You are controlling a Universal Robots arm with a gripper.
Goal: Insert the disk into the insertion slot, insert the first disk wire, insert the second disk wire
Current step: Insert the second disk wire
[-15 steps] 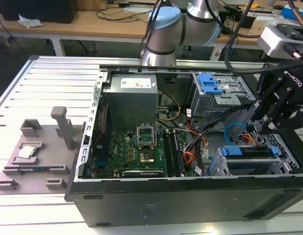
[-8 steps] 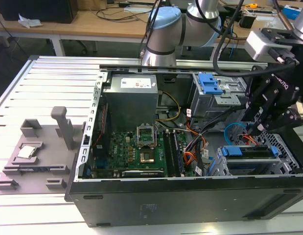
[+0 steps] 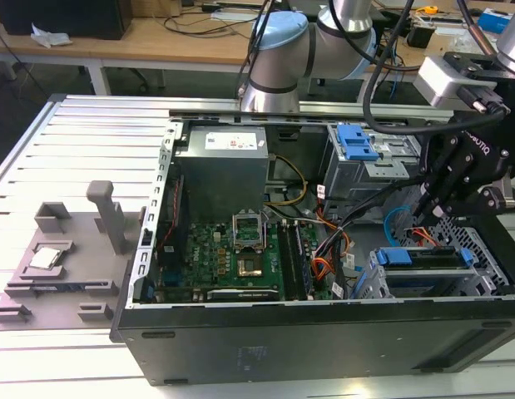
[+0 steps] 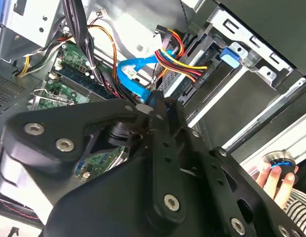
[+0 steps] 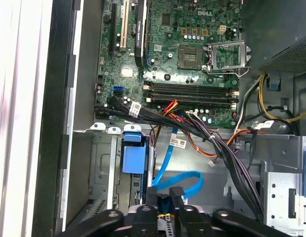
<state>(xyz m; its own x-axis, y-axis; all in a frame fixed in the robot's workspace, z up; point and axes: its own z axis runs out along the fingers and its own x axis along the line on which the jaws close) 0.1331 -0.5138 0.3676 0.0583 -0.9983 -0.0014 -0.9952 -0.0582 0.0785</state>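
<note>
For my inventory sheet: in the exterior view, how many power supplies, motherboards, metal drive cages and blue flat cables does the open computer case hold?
Power supply: 1
Motherboard: 1
Metal drive cages: 2
Blue flat cable: 1
Total: 5

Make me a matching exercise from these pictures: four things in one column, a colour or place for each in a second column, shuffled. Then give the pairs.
Things:
1. disk
2. flat data cable
3. power supply box
4. grey fixture plate

Descriptions:
A. outside the case, on the slatted table
B. bright blue, looped at the pincer tips
C. in the perforated insertion slot, blue carrier around it
D. grey box beside the motherboard

Pairs: 1-C, 2-B, 3-D, 4-A
</note>
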